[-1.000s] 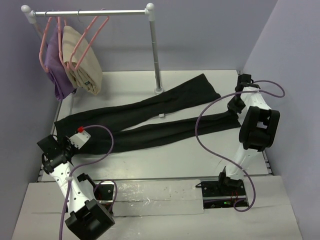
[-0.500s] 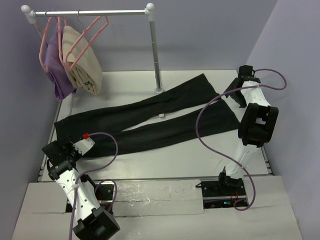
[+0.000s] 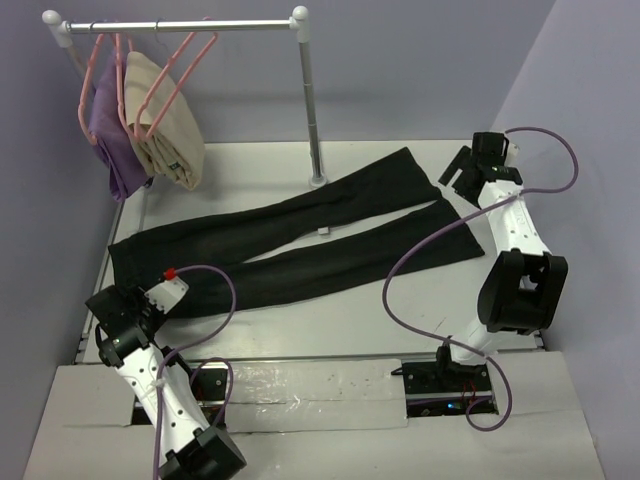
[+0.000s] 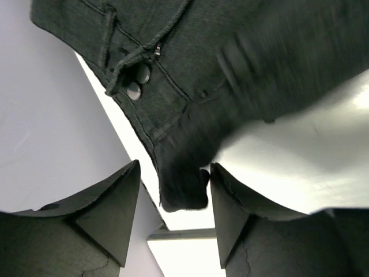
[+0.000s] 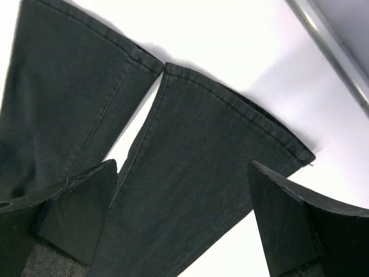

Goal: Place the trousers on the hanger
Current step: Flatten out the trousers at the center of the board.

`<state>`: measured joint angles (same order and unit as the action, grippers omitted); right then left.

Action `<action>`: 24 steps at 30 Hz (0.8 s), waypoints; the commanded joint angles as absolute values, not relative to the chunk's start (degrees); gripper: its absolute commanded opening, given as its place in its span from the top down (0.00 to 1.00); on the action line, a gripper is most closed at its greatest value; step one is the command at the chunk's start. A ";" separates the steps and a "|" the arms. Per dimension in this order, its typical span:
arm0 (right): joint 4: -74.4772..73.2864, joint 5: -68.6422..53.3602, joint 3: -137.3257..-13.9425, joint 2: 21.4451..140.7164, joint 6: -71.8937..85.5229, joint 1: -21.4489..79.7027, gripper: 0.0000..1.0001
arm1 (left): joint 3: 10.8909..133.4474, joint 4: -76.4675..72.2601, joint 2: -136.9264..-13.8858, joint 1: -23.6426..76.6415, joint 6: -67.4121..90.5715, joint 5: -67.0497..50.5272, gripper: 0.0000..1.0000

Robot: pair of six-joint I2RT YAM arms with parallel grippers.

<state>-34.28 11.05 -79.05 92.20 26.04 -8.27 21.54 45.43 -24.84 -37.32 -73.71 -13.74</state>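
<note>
The black trousers (image 3: 290,240) lie flat across the table, waist at the left, leg ends at the right. My left gripper (image 3: 118,306) hovers at the waist's near corner. In the left wrist view it (image 4: 174,173) is open, with the waistband corner (image 4: 181,184) loose between the fingers, close against the right one. My right gripper (image 3: 458,176) stands wide open over the far-right leg ends; the right wrist view shows a hem (image 5: 230,109) below its spread fingers (image 5: 86,196). An empty pink hanger (image 3: 185,68) hangs on the rail at the top left.
The clothes rail (image 3: 180,24) stands on a post (image 3: 311,110) at the back, right by the upper trouser leg. A purple garment (image 3: 105,135) and a beige one (image 3: 165,135) hang on it. Walls close in on the left and right. Purple cables loop over the table.
Both grippers have opened and let go of the trousers, which now lie flat. The right gripper has drawn back toward the far right; the left one has pulled slightly toward the near edge.
</note>
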 commanded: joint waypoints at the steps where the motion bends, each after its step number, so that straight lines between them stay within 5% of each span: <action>1: -32.52 10.03 -76.74 87.73 24.26 -8.44 0.00 | 26.79 51.21 -24.43 -37.79 -72.16 -16.25 0.40; 10: -28.13 5.36 -64.78 80.69 27.51 -8.70 0.00 | 44.90 62.22 -28.12 -37.79 -61.88 -25.75 0.29; 15: -26.64 4.30 -57.58 78.06 28.74 -9.05 0.00 | 42.29 55.13 -34.80 -37.79 -57.40 -16.65 0.32; 22: -24.96 10.55 -52.03 81.99 30.93 -9.32 0.24 | 35.95 52.21 -36.57 -37.88 -65.64 -14.06 0.32; 24: -24.09 10.72 -52.47 84.80 31.64 -9.32 0.24 | 35.33 52.73 -36.04 -37.79 -67.23 -13.98 0.32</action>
<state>-27.75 8.40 -51.79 82.11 29.87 -9.02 35.18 54.06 -37.52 -37.47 -63.42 -14.24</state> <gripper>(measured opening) 0.764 0.677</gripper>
